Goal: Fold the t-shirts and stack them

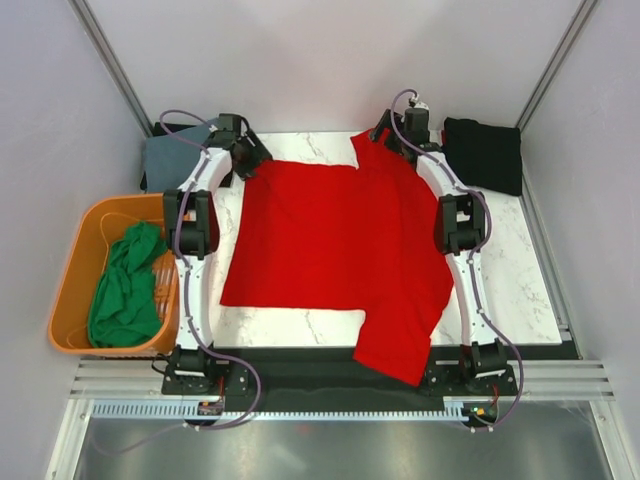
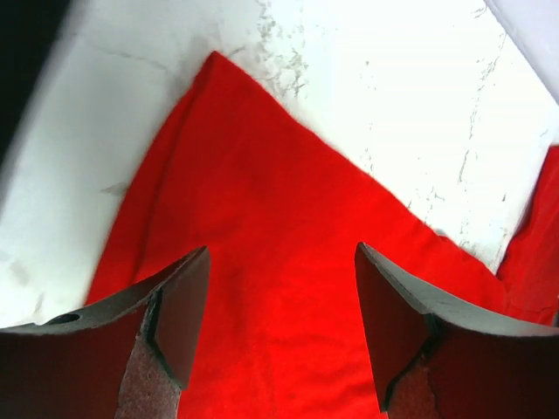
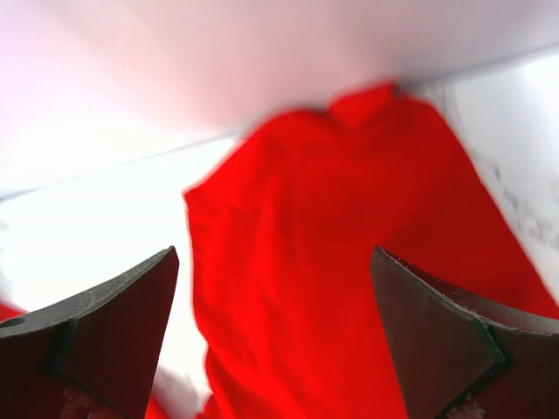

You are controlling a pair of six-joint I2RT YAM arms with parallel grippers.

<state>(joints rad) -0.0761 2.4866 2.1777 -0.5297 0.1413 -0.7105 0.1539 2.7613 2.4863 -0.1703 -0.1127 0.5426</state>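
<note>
A red t-shirt (image 1: 340, 250) lies spread on the white marble table (image 1: 520, 290), its right part hanging over the near edge. My left gripper (image 1: 252, 157) is open above the shirt's far left corner (image 2: 288, 262). My right gripper (image 1: 392, 138) is open above the shirt's far right part (image 3: 349, 262). Neither holds the cloth. A green t-shirt (image 1: 125, 290) lies crumpled in the orange basket (image 1: 72, 270) at the left.
A folded grey shirt (image 1: 170, 160) lies at the far left behind the left arm. A folded black shirt (image 1: 485, 152) lies at the far right corner. Grey walls enclose the table on three sides.
</note>
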